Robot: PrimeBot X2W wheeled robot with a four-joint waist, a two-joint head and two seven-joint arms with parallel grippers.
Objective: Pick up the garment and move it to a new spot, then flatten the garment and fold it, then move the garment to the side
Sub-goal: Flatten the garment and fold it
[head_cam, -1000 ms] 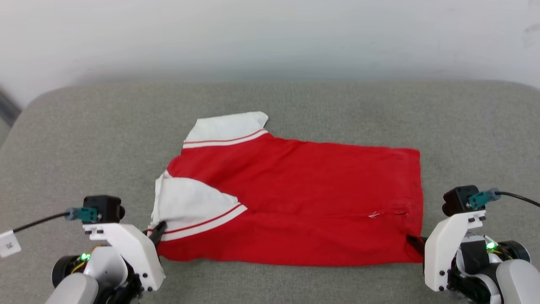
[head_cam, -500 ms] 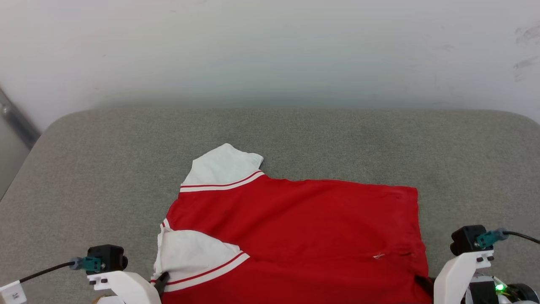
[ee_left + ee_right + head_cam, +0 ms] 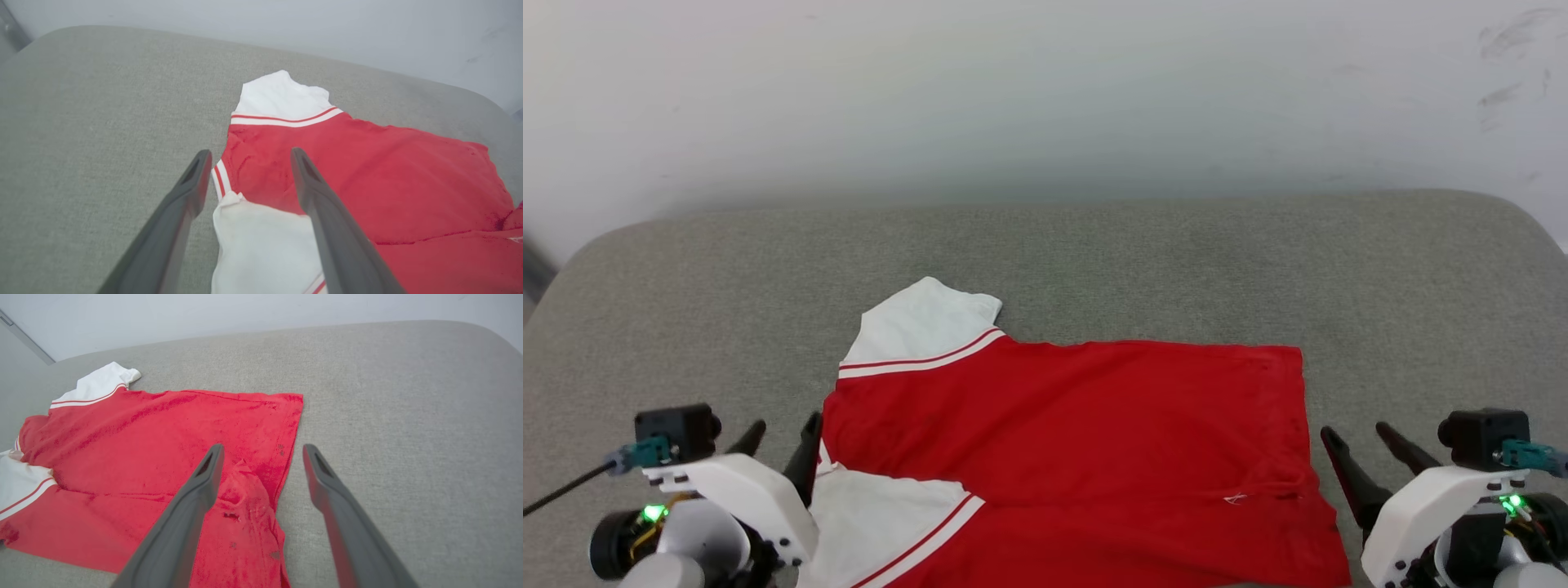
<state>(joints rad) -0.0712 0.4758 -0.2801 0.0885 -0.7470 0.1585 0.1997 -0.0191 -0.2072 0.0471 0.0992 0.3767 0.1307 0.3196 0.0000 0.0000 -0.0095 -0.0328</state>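
Released since the earlier frame, my left gripper [image 3: 786, 423] and right gripper [image 3: 1354, 430] gape empty at opposite ends of the red, white-sleeved jersey T-shirt [image 3: 1078, 425], lying folded, long axis left-to-right, on the grey cushion [image 3: 1094, 261].

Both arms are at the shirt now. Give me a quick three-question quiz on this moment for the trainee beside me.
1. True or false: the left gripper is shut on the garment.
2. The garment lies on: A) a grey padded surface; B) a wooden table; C) a metal tray.
3. Fill in: the right gripper is ___ (open/shut).
Key: 1 false, it is open; 2 A; 3 open.
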